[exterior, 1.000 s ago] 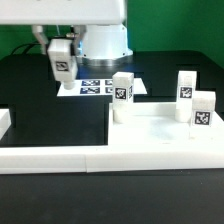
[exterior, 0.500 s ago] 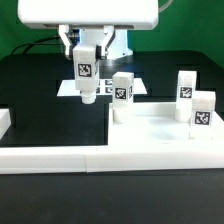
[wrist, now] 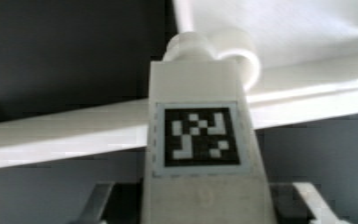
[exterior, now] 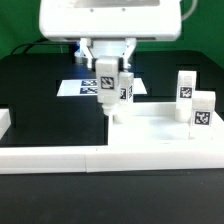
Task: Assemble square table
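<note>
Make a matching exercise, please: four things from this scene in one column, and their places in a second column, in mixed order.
Things:
1. held leg block
2. leg block with partly hidden tag
3. two leg blocks
4. marker board

Places:
A. flat on the black table, behind
B. in the gripper
C. standing at the exterior view's right
D. directly behind the held block

Pairs: 1-B, 2-D, 3-C, 4-A
</note>
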Robot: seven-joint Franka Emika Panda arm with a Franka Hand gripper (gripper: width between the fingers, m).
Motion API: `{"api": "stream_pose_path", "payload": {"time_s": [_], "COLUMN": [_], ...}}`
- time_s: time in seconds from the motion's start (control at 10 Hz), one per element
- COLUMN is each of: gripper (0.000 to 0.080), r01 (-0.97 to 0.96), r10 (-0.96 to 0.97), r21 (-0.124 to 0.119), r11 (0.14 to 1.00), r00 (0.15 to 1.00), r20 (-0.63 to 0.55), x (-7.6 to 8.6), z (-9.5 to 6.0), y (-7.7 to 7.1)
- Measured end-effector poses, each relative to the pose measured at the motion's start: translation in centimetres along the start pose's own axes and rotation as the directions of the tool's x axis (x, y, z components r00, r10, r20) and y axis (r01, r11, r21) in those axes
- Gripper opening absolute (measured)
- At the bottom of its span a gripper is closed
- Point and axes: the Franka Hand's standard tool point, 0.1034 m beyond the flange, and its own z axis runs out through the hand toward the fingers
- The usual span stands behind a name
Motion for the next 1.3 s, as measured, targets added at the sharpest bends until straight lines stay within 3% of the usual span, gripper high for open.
{"api": "stream_pose_path", "payload": {"time_s": [0.1,0.3,1.3], "gripper": [0.0291,0.0291,0.0291], "r01": [-0.008,0.005,0.050], "r10": [0.008,-0.005,-0.050], "r21": [-0.001,0.000,-0.014], "r11": [1.000,1.000,0.999], "r00": [1.000,1.000,0.998], "r20": [-0.007,-0.007,-0.044], "x": [0.6,0.6,0.4], "z": [1.2,1.8,2.7], "y": [-1.5,-2.5,-1.8]}}
